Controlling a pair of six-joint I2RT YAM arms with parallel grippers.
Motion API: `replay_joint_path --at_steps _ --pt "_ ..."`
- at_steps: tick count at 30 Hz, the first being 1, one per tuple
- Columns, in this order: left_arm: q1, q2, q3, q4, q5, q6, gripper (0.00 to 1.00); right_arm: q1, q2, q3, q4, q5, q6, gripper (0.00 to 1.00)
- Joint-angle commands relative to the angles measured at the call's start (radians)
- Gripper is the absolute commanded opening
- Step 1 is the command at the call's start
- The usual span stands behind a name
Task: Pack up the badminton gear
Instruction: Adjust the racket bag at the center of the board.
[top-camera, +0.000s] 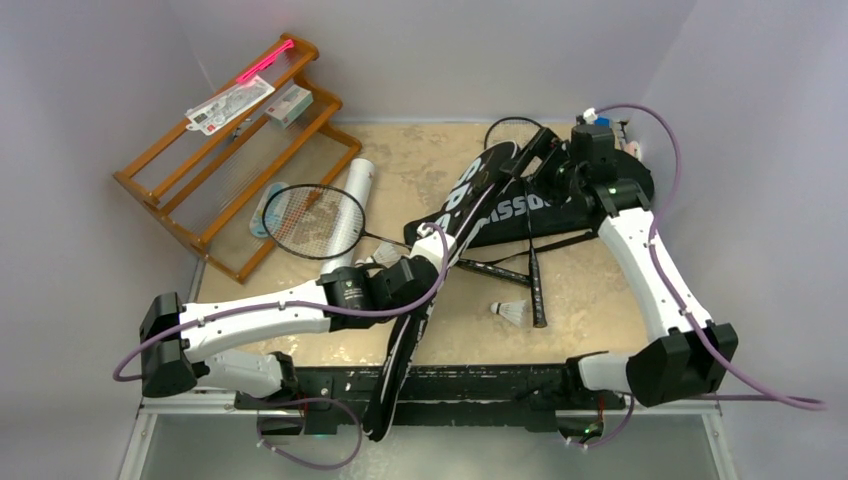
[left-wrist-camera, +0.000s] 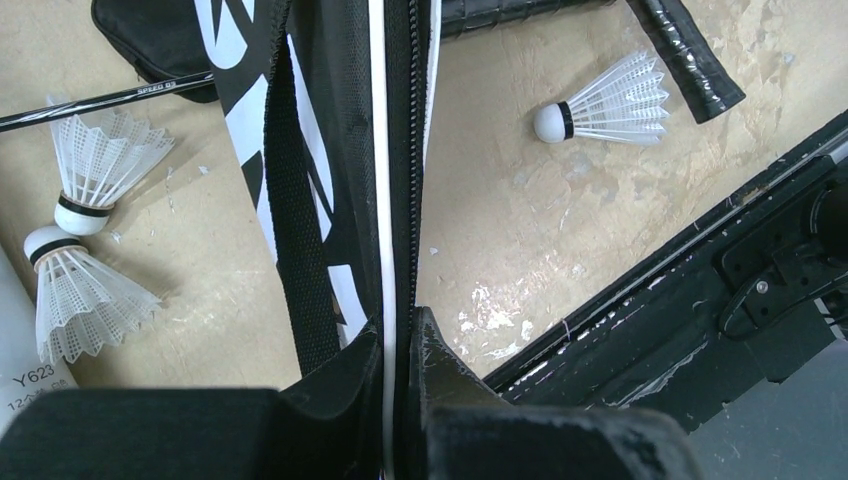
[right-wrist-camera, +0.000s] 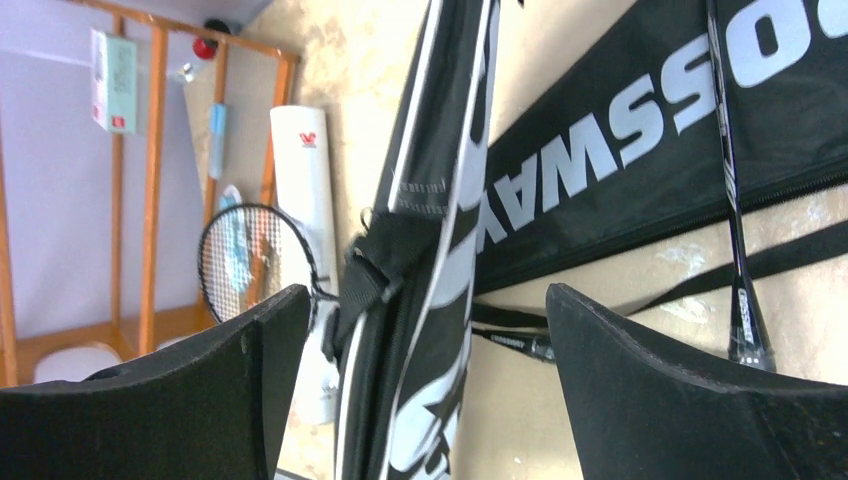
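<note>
**Left jaw pair** (left-wrist-camera: 397, 335): jaws narrow, clamped on the zipper edge of the long black racket-shaped fabric bag with white lettering (left-wrist-camera: 330, 150). The bag runs straight ahead from the jaws.
- To the left of the jaws, two white plastic shuttlecocks (left-wrist-camera: 95, 165) lie close together beside the white-silver tube (left-wrist-camera: 22, 370), which is marked "Y623".
- Ahead-left of the jaws, a thin black racket shaft (left-wrist-camera: 110, 100) reads "SPEED"; the figures after it are too small to read.
- Ahead-right of the jaws, a third white shuttlecock (left-wrist-camera: 610, 105) lies on the tan bench (left-wrist-camera: 520, 220), just beside a black wrapped racket handle (left-wrist-camera: 690, 60).

**Right jaw pair** (right-wrist-camera: 425, 295): jaws wide, holding nothing. The same long bag passes between them; contact cannot be told.
- Beyond the jaws, a second black racket bag (right-wrist-camera: 620, 130) lies flat, with "SSWAY" legible in white.
- A thin racket shaft (right-wrist-camera: 735, 230) lies across this bag.
- Ahead-left of the jaws is the strung head of a black racket (right-wrist-camera: 250, 255).
- Behind it stands an orange wooden rack (right-wrist-camera: 155, 180) carrying a small white carton (right-wrist-camera: 115, 80).
</note>
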Motion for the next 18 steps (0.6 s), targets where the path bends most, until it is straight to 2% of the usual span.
replay_joint_path --at_steps 1,9,18 --pt "-0.002 -0.033 -0.016 0.025 0.013 0.010 0.00 -0.037 0.059 0.093 0.022 -0.015 0.062 0.89" --pt "-0.002 -0.065 -0.044 0.021 0.006 -0.005 0.00 -0.050 0.213 0.192 0.030 -0.042 0.083 0.80" --pt "-0.002 -0.077 -0.052 0.015 0.004 -0.007 0.00 -0.050 0.296 0.211 0.072 -0.089 0.090 0.66"
